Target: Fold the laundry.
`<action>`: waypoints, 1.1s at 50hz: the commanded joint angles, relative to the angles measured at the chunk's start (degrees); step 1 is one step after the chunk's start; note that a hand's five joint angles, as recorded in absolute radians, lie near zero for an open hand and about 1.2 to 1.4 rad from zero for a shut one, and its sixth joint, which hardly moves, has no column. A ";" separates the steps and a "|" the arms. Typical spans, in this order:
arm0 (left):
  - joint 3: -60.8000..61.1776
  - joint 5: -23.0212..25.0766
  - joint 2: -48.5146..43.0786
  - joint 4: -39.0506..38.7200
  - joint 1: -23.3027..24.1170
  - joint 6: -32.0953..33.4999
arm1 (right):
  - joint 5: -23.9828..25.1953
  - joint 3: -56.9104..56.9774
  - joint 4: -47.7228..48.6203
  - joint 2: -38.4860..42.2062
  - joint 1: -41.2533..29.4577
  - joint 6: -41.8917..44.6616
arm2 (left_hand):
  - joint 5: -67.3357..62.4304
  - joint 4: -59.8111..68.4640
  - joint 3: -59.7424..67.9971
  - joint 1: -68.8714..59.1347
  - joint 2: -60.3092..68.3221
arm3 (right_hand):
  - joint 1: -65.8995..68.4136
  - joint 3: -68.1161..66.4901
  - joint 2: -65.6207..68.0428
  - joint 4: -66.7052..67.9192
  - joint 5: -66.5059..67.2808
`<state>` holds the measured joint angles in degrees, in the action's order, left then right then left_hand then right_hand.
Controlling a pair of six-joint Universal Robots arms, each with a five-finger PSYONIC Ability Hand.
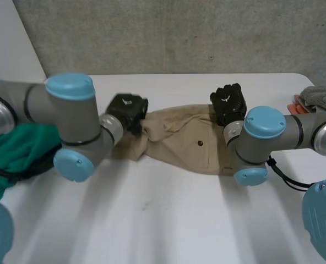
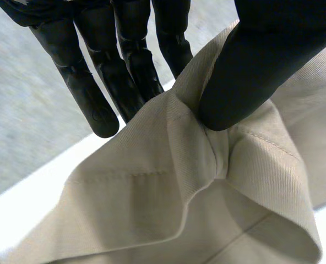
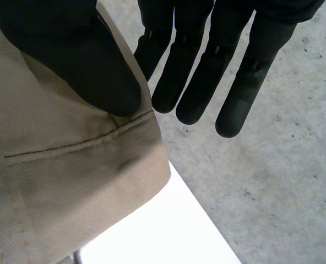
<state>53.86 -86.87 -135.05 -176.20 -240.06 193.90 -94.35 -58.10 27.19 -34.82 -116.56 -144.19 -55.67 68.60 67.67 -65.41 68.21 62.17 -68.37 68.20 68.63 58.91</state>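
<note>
- Head view: a tan garment (image 1: pixel 179 137) lies spread across the middle of the white table (image 1: pixel 168 220), its long side running left to right, with a small dark button near its centre.
- Head view: the left hand (image 1: pixel 127 109) sits at the garment's left end, where the cloth is bunched. The right hand (image 1: pixel 228 103) sits on the garment's upper right edge.
- Head view: a green cloth (image 1: pixel 20 146) lies at the left edge of the frame, behind the left arm. A grey cloth (image 1: pixel 320 96) lies at the far right edge.
- Left wrist view: the left hand (image 2: pixel 262 49) grasps the garment (image 2: pixel 152 209). The thumb presses a gathered fold against the straight fingers (image 2: pixel 91 93), and creases radiate from the thumb tip. A strip of table (image 2: pixel 31 192) shows beside the cloth.
- Right wrist view: the right hand (image 3: pixel 69 49) grasps the garment (image 3: pixel 58 187) at a hemmed corner. The thumb lies on the stitched hem, and the straight fingers (image 3: pixel 240 82) reach just past the cloth's edge. The table (image 3: pixel 163 236) edge and grey floor (image 3: pixel 273 181) show beyond the fingertips.
</note>
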 commanded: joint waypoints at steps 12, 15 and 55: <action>-21.15 3.02 -9.43 4.55 -6.82 7.37 | 2.33 7.12 3.83 4.32 0.46 1.63 | -14.33 11.40 12.33 -14.59 11.79 | 17.83 -11.63 11.80 11.37 11.09; -24.59 6.00 -13.56 4.46 -7.88 7.55 | 2.94 8.44 4.62 6.08 0.46 1.89 | -6.35 3.42 4.35 -6.61 3.81 | 17.47 -11.28 11.44 11.01 10.74; 8.20 0.56 -0.56 -8.46 -9.11 3.68 | 6.99 -20.12 -24.22 -17.65 5.03 -19.46 | 38.47 -41.40 -40.47 38.21 -41.01 | -31.82 38.02 -37.85 -38.28 -38.55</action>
<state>66.97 -83.32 -128.74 -181.41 -248.47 197.56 -86.57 -74.06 -4.67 -54.62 -110.75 -164.68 -13.52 23.20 23.14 -23.26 23.05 24.66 -24.45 23.95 24.69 15.20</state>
